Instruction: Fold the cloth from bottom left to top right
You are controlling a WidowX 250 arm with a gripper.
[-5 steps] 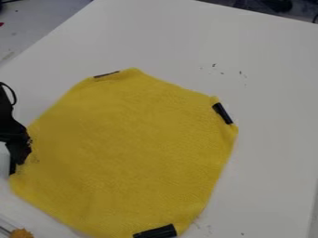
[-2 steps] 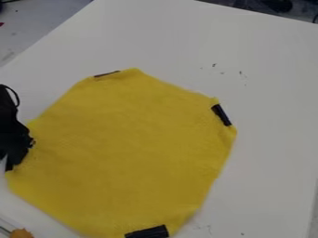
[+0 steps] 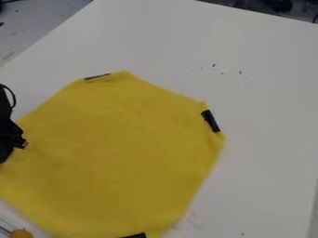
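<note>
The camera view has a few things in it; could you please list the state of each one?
Cloth: spread out, not folded over, running past the view's left and bottom edges.
Gripper: at the view's left edge, by the cloth's left side.
Right strip: slanted, at the cloth's right edge.
Bottom strip: partly cut off by the view's edge.
Table: marked with dark specks.

The broad yellow fabric cloth (image 3: 118,153) has a mustard tinge, its edge marked by short, black, strip-shaped patches (image 3: 210,121). The flat, pale grey-white desk (image 3: 267,102) bears a scatter of dark specks (image 3: 214,65). The angular claw (image 3: 14,143) is black; a small, rounded thing (image 3: 20,233) is orange.
</note>
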